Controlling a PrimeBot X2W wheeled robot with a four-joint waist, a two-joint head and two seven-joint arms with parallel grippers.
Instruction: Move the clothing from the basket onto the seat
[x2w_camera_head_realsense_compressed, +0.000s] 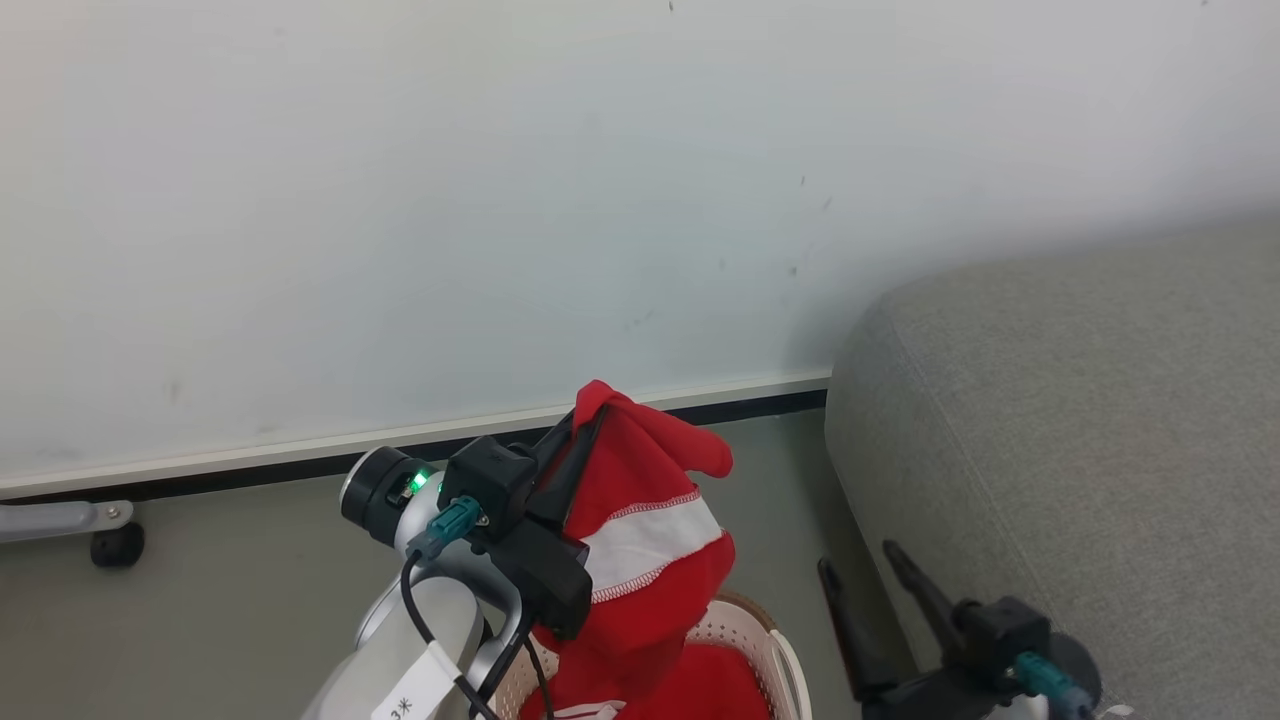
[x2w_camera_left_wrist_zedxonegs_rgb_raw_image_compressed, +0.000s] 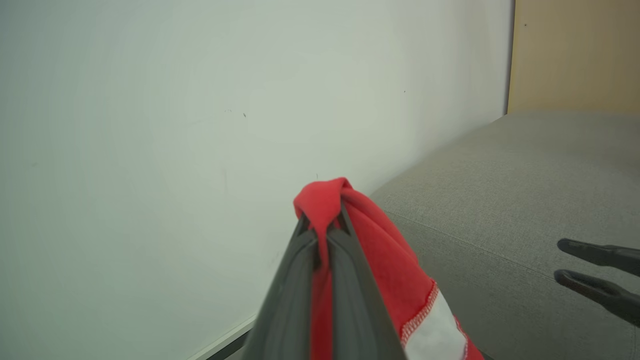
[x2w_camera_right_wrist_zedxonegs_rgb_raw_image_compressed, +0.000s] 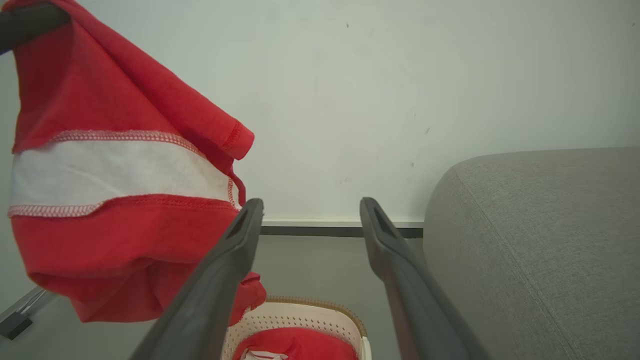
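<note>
Head view: the left gripper (x2w_camera_head_realsense_compressed: 586, 415) is shown raised above the cream perforated basket (x2w_camera_head_realsense_compressed: 792, 668). Its two dark fingers are pressed together on a bunched fold of the red garment with a white trim band (x2w_camera_head_realsense_compressed: 650, 535). This garment is hung from the fingertips in front of the pale wall (x2w_camera_head_realsense_compressed: 400, 200); whether its lower hem touches the basket cannot be told. A second red garment (x2w_camera_head_realsense_compressed: 715, 690) is seen lying inside the basket. The right gripper (x2w_camera_head_realsense_compressed: 858, 558) is held low, just right of the basket and beside the light-grey sofa (x2w_camera_head_realsense_compressed: 1080, 420), with its fingers spread wide and nothing between them. The basket is set on the grey floor (x2w_camera_head_realsense_compressed: 250, 600) near the sofa's rounded corner.
</note>
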